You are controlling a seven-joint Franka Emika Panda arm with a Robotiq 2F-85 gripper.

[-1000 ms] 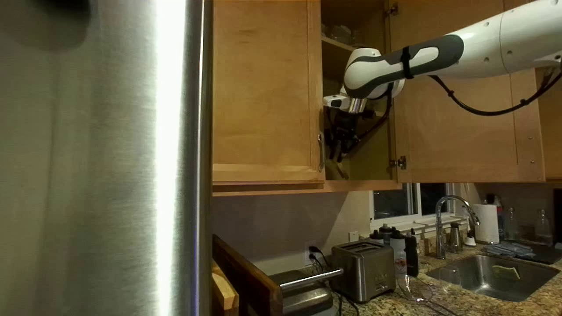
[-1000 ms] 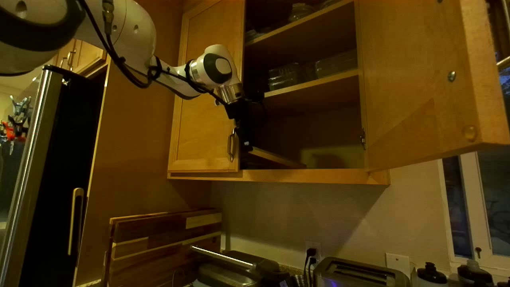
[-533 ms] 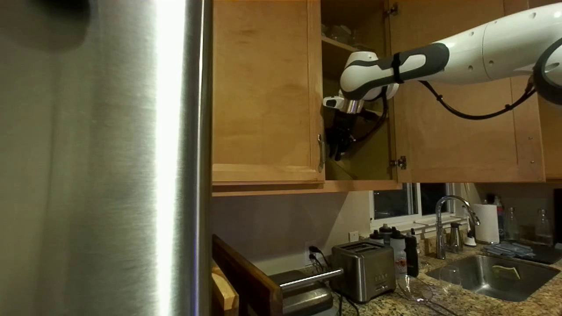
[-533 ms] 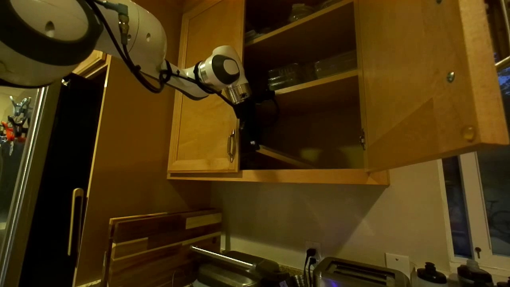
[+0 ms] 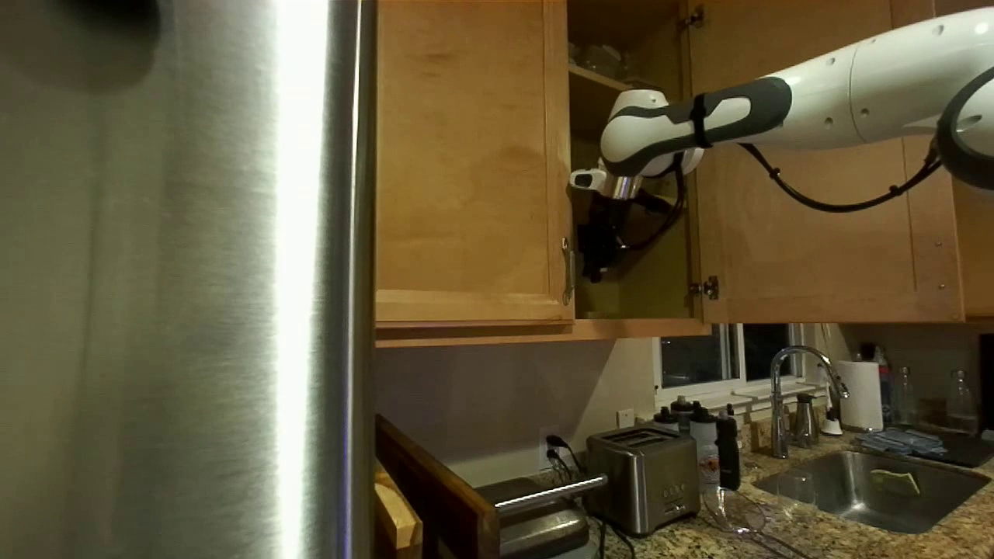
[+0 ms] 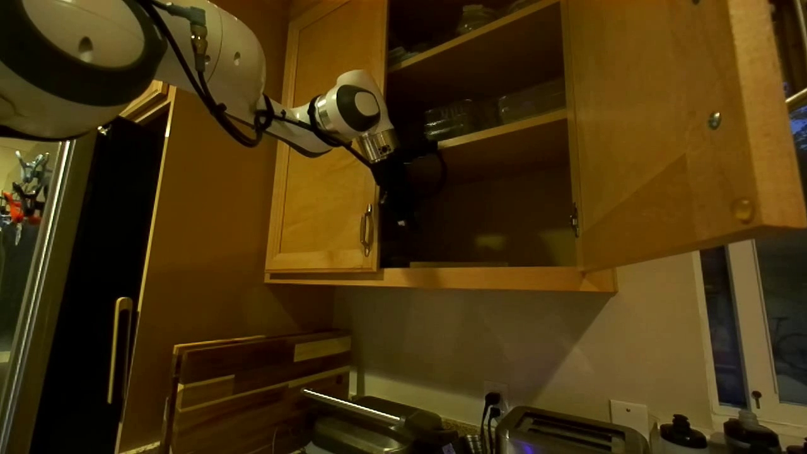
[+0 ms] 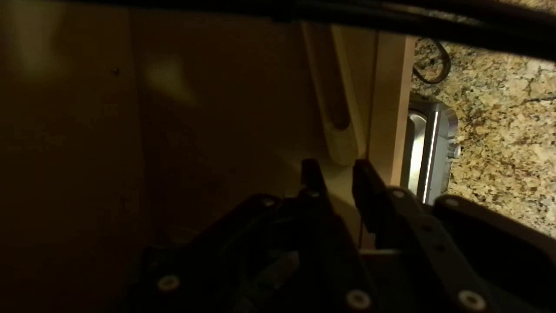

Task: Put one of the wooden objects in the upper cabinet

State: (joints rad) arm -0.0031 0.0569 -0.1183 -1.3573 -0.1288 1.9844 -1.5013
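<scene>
Inside upper cabinet [image 6: 498, 278], wooden object [image 7: 344, 145] lying loose; jaws parted above it.

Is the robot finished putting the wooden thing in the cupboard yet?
Nearly, I think. Done: the wooden piece lies on the bottom of the upper cabinet. In hand: nothing; the fingers stand apart, gripping nothing. Left: probably just bringing them out, since they're inside.

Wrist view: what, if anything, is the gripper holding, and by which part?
Nothing is held: the gripper stands open with nothing between its jaws, and the slotted wooden piece lies below it, inside the upper cabinet.
</scene>
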